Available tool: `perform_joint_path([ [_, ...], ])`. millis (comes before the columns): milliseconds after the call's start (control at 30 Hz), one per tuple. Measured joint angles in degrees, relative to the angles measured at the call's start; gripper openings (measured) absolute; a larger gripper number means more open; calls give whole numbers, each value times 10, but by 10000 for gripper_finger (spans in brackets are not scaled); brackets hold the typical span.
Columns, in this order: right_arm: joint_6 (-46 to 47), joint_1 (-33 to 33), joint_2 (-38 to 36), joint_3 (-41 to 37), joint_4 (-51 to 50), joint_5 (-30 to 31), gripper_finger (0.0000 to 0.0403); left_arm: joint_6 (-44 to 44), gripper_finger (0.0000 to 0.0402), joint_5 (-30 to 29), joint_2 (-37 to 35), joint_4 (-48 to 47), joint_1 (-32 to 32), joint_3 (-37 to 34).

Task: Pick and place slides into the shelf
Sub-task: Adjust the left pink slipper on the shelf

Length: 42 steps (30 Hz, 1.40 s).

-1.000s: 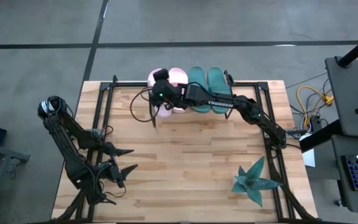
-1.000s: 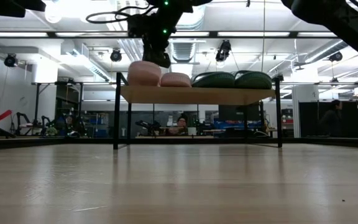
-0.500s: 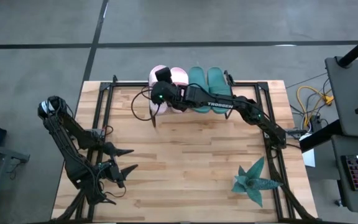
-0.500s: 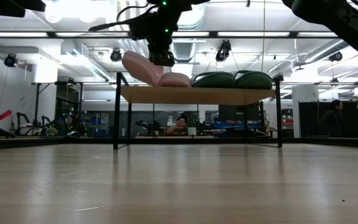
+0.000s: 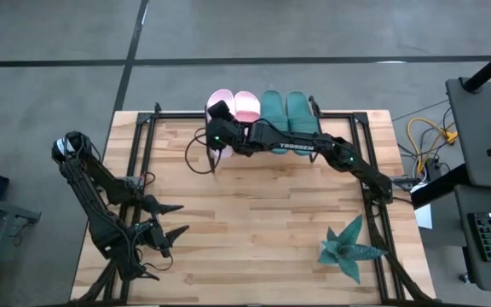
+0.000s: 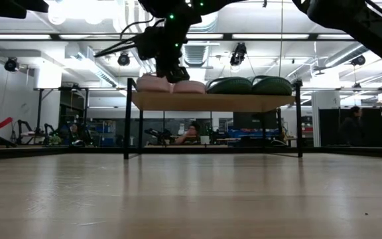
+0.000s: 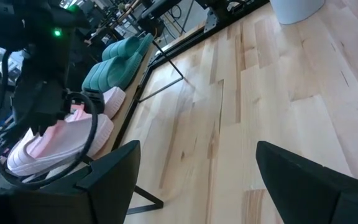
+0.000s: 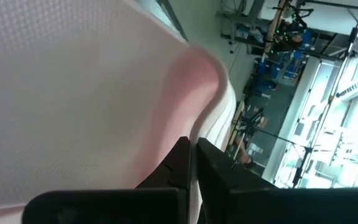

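The shelf (image 5: 339, 119) stands at the table's far edge, its board (image 6: 211, 101) on thin black legs. Two teal slides (image 5: 284, 109) and a pink slide (image 5: 247, 104) lie side by side on the board. A second pink slide (image 5: 219, 101) lies at the row's left end, and my right gripper (image 5: 216, 130) is shut on it. In the low view this slide (image 6: 152, 83) sits level on the board under that gripper (image 6: 174, 72). My left gripper (image 5: 173, 220) waits open above the table's near left part. My right gripper pinches a thin pink edge (image 8: 205, 99) of the left pink slide between its two shut fingers (image 8: 180, 158); it looks like the strap's edge. The fingers come slanting down from the table's near side. The slide lies level, its sole on the shelf board.
A spiky teal plant (image 5: 348, 247) stands at the near right of the table. Black frame rails (image 5: 143, 153) run along the table's left and right sides. The wide wooden middle of the table (image 5: 262, 213) is bare. People show in the room behind the shelf.
My right gripper has gone down toward the shelf and rolled at the wrist, staying shut on the pink slide. The slide hung tipped above the board half a second ago; now it lies level on the board beside the other pink slide.
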Motion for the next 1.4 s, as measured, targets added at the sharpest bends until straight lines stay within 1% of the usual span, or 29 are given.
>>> perform_joint_path([
  [200,7,-4,0,0,-5,-12,9,0,303,2,0,0,0,0],
  [400,45,-14,-1,0,-33,-70,9,0,303,2,0,0,0,0],
  [567,70,-27,-2,1,-60,-84,9,0,303,2,0,0,0,0],
  [800,106,-33,0,25,-83,-95,14,0,303,3,0,0,0,0],
  [967,110,-24,0,38,-86,-94,53,0,303,3,0,0,0,0],
  [1233,131,-12,0,38,-98,-84,147,0,303,3,0,0,0,0],
  [1333,140,-11,-6,38,-92,-85,165,0,303,3,0,0,0,0],
  [1400,163,-11,-18,38,-90,-117,165,0,303,3,0,0,0,0],
])
